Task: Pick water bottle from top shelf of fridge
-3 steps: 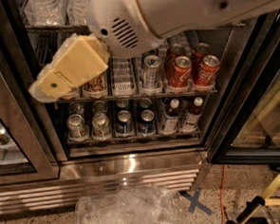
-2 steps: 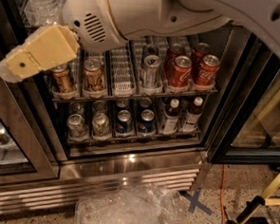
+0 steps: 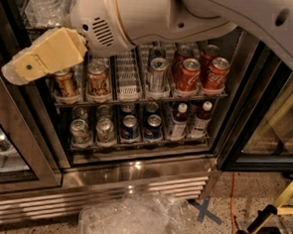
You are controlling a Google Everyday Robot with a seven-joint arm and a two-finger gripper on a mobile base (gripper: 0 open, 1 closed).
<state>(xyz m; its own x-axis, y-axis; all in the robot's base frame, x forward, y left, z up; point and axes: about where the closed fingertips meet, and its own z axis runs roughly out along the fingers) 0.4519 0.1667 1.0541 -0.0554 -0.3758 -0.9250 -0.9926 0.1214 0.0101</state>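
Our gripper (image 3: 27,68) hung at the left, before the middle rack (image 3: 137,99); whether it was spread or pressed together we could not tell. The water bottle (image 3: 43,2) stood above it on the top shelf (image 3: 47,29) of the fridge (image 3: 132,180). We judged it best to rise, square to the bottle's body and enter level.

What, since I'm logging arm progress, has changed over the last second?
The pincer swung left and slightly up, away from the middle-rack cans to in front of the left door frame. It took hold of nothing that shows. The water bottles and cans stayed put.
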